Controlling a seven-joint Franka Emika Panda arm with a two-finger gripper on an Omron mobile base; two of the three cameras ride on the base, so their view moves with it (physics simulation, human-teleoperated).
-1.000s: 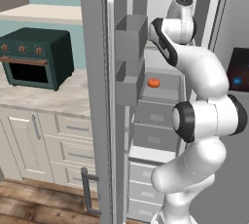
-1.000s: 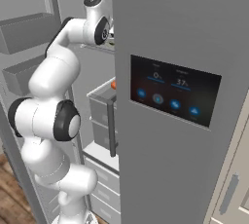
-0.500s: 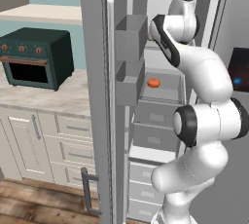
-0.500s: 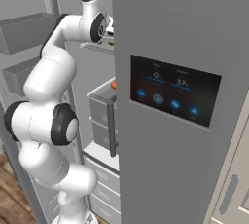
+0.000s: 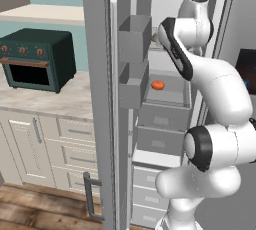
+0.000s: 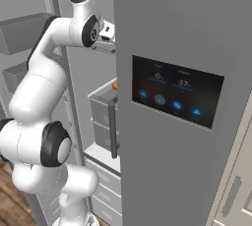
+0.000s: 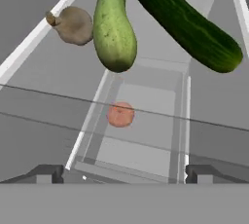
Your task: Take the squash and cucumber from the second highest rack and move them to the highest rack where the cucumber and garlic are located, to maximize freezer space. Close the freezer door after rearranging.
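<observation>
Kitchen sim, freezer [image 5: 165, 99] standing open with the freezer door [image 5: 107, 99] swung out left. Gripper [image 7: 121, 172] has its jaws spread wide with nothing between them, hovering at the highest rack [image 7: 58, 86], a see-through pale plate. Lying on that rack are a smooth light green squash [image 7: 114, 26], a glossy dark green cucumber [image 7: 189, 26] and a small beige garlic [image 7: 73, 24]. Squash's long axis runs straight away from the hand; cucumber lies diagonally, near end toward the right. Blurry orange round thing [image 7: 120, 114] shows through the rack, below. Can't tell what it is.
</observation>
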